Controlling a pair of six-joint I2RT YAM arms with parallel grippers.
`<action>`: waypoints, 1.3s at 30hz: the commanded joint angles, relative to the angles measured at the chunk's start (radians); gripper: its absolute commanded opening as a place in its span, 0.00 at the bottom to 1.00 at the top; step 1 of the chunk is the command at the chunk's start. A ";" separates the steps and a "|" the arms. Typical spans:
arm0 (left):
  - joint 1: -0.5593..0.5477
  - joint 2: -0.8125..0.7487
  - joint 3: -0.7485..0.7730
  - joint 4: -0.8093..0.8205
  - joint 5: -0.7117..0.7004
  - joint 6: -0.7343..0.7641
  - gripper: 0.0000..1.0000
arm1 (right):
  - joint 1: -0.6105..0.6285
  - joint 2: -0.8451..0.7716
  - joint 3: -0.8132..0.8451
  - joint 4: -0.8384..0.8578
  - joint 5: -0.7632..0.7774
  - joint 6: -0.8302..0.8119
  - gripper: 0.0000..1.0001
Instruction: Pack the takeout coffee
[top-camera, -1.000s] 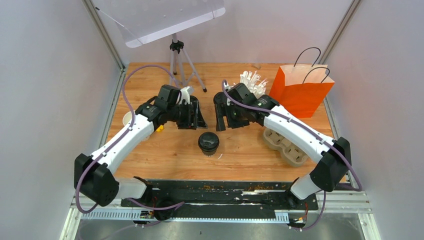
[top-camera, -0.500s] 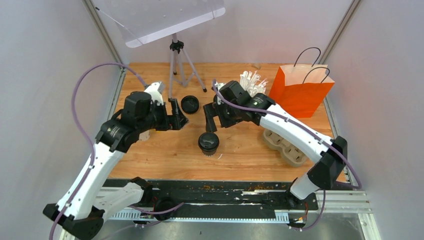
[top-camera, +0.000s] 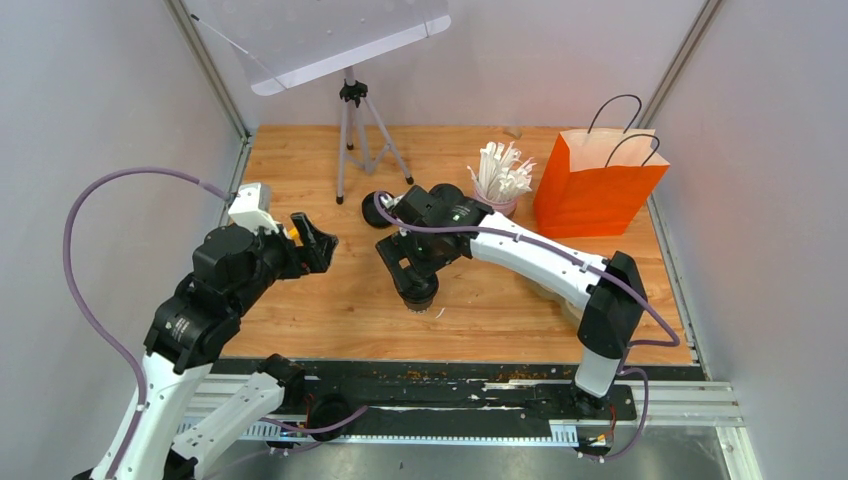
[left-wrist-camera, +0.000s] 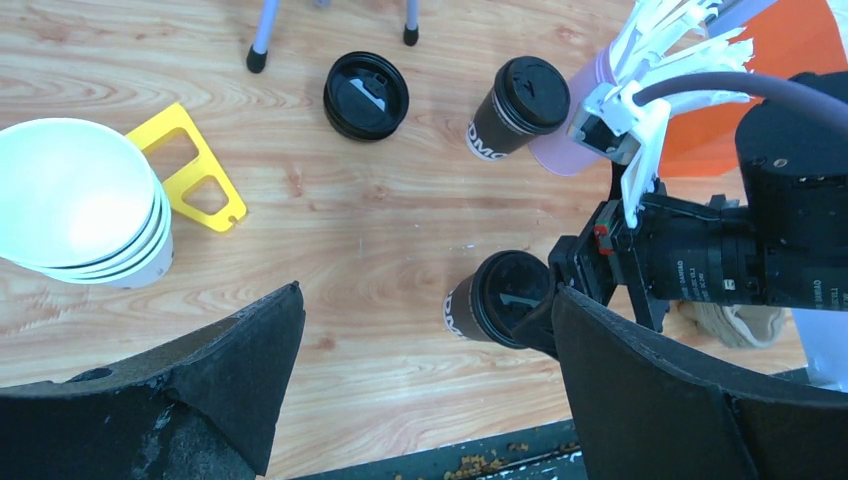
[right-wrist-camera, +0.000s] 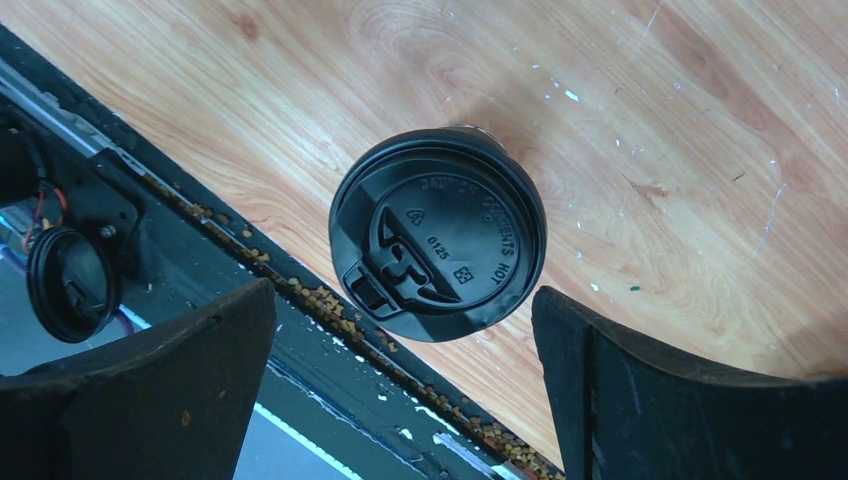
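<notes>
1. While the lidded cup (right-wrist-camera: 437, 247) stands upright on the bare table (top-camera: 330, 310) at the middle of the top view, we judge the packing barely begun: we see no cup in the orange bag (top-camera: 598, 185) at the upper right, though its inside is hidden from us
2. Our right gripper (right-wrist-camera: 405, 295) hovers over that cup, jaws spread wide either side of the lid and touching nothing
3. We find a second lidded cup (left-wrist-camera: 520, 105) just beside the pink straw cup (left-wrist-camera: 555, 150) at the upper right of the left wrist view, with a loose lid (left-wrist-camera: 366, 95) to its left
4. Our left gripper (left-wrist-camera: 428, 295) is spread wide and empty at the left of the top view
5. We reckon both cups have yet to be grasped and bagged
</notes>
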 joint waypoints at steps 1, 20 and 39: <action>-0.003 0.011 -0.008 0.045 -0.029 0.004 1.00 | 0.024 0.008 -0.004 0.011 0.042 -0.024 0.98; -0.003 0.016 -0.040 0.054 0.000 0.006 1.00 | 0.042 0.072 0.001 -0.037 0.156 -0.063 0.93; -0.003 -0.006 -0.050 0.071 -0.020 0.002 1.00 | 0.015 0.065 -0.011 0.019 0.143 -0.082 0.77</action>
